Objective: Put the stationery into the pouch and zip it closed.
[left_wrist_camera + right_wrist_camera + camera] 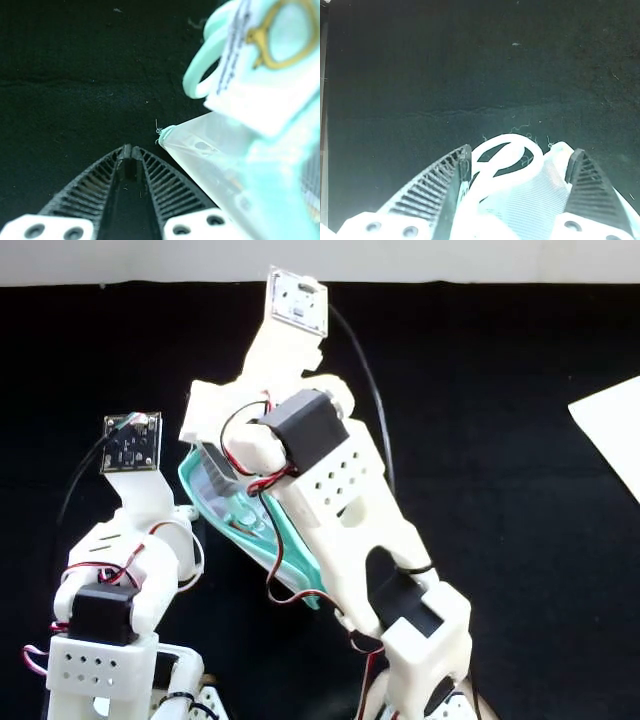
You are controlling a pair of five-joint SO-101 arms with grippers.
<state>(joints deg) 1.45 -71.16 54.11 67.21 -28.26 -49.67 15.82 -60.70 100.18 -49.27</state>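
Mint-trimmed pouch (222, 502) (translucent), tilted

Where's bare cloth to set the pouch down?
Widest bare black cloth lies between the right arm and the white sheet. A smaller patch lies beyond the left arm. Crowded between the arms, around the pouch.

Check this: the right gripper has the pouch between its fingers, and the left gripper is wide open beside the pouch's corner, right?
No: the left wrist view shows the left gripper shut, beside a corner of the pouch. The right gripper does have the pouch between its fingers.
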